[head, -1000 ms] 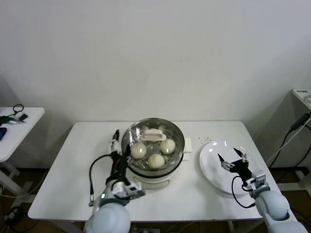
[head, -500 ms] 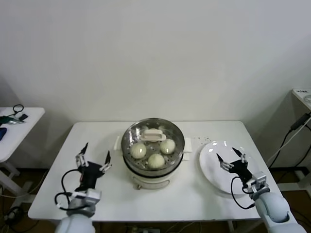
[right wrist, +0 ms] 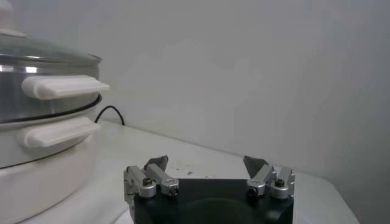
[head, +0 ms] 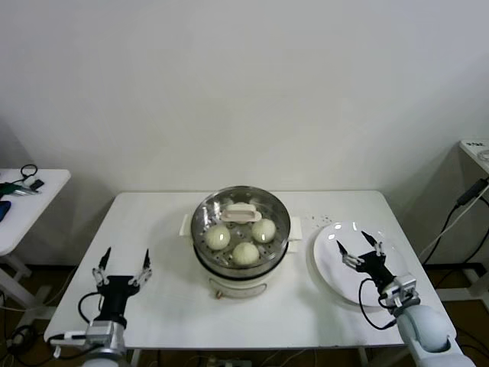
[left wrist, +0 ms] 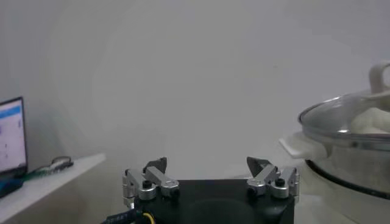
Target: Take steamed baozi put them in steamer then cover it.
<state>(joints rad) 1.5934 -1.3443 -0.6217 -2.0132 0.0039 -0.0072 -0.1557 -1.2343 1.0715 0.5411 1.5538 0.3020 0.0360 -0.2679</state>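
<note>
Glass cover [head: 241,218] sits on the steamer [head: 229,264]; both my jaws gape empty, task seemingly finished, only parking left.

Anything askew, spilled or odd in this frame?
Nothing stands out. The cover sits level on the steamer, baozi inside. The plate is bare. The left gripper and right gripper are open, holding nothing.
</note>
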